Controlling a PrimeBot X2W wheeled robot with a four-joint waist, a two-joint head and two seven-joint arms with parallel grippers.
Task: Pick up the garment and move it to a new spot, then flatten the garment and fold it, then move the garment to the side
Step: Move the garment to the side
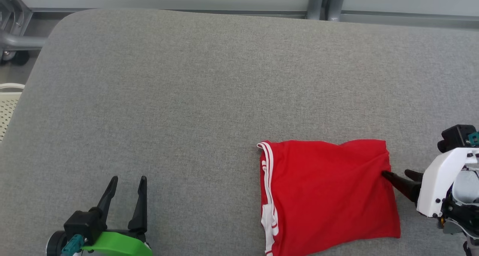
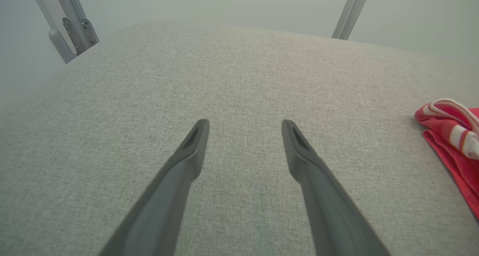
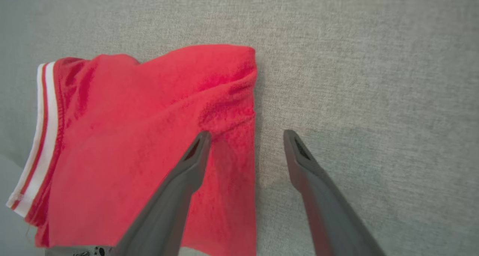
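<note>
The biggest thing you see is the gray soft table [image 1: 187, 80], which takes up most of the head view. On it lies the red garment [image 1: 329, 196], folded flat into a nearly square shape. It sits at about 4 o'clock in that view, and its low edge runs off the bottom of the picture. The white stripes [image 1: 267, 166] run down the garment's 9 o'clock side. At 3 o'clock of the garment you find the right gripper [image 1: 394, 172], sticking out of its white arm shell [image 1: 438, 181] and pointing toward 9 o'clock. Its two fingers are spread apart and are not clamped on anything. In the right wrist view, the right gripper [image 3: 246, 133] has one dark finger [image 3: 176, 188] over the red cloth [image 3: 142, 136] near its edge. The other finger [image 3: 318, 196] is over bare gray table. You cannot tell if the first finger presses on the cloth. The left gripper [image 1: 128, 178] is far from the garment, at 7 o'clock in the head view, above a green part [image 1: 116, 244] of its arm. Its fingers point to 12 o'clock, are spread apart and hold nothing. In the left wrist view, the left gripper [image 2: 245, 123] sits over bare table, and a corner of the garment [image 2: 452, 136] peeks in at 3 o'clock. Past the far edge of the table stand gray metal posts [image 1: 322, 1]. A pale basket with holes [image 1: 7, 106] shows at 9 o'clock.
</note>
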